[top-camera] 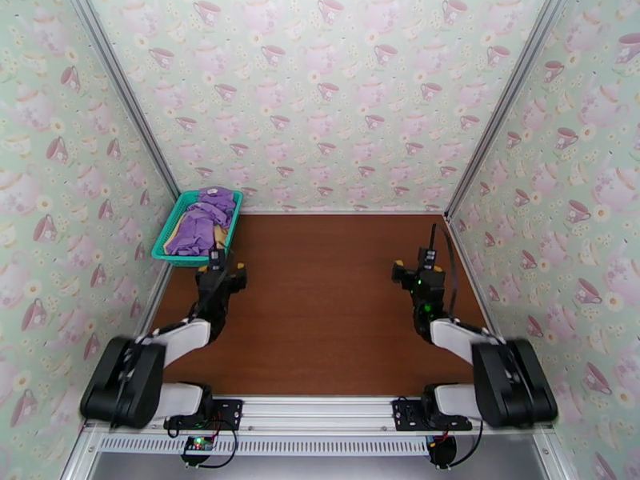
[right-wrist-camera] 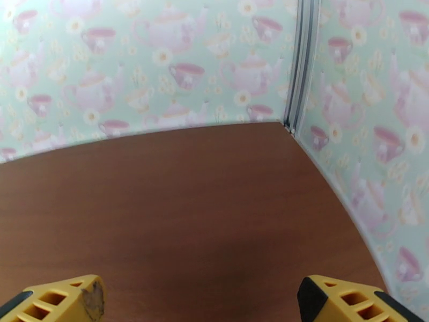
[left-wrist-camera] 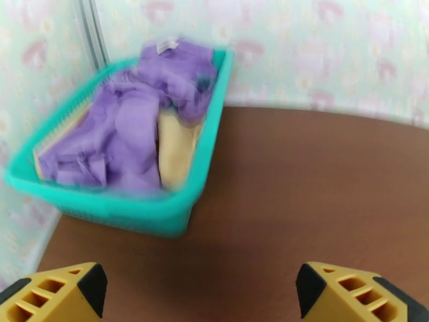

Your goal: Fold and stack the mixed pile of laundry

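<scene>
Sitting in the far left corner of the brown table (top-camera: 320, 330), the teal mesh basket (top-camera: 170, 230) is holding the mixed laundry pile (top-camera: 203, 220), which is heaping above its rim. In the left wrist view the lilac-purple shirt (left-wrist-camera: 123, 130) is lying crumpled on top and covering most of the basket (left-wrist-camera: 134, 213), while a mustard-yellow garment (left-wrist-camera: 174, 151) is peeking out beneath it along the right side. A small white label (left-wrist-camera: 166, 45) is showing at the far end of the lilac cloth, but it is too blurred for any writing to be read. The left gripper (top-camera: 222, 266) is hovering just near of the basket, its yellow fingers spread wide with nothing between them; from its own camera the left gripper (left-wrist-camera: 201, 291) is facing the basket's near right corner. The right gripper (top-camera: 412, 271) is hanging over the right side of the table, well apart from the laundry, and its jaws are likewise gaping wide and holding nothing; the right gripper (right-wrist-camera: 201, 296) is looking over bare wood toward the far right corner. Wallpaper (top-camera: 336, 98) printed with pink teapots, teacups and daisies is lining the walls around the table.
</scene>
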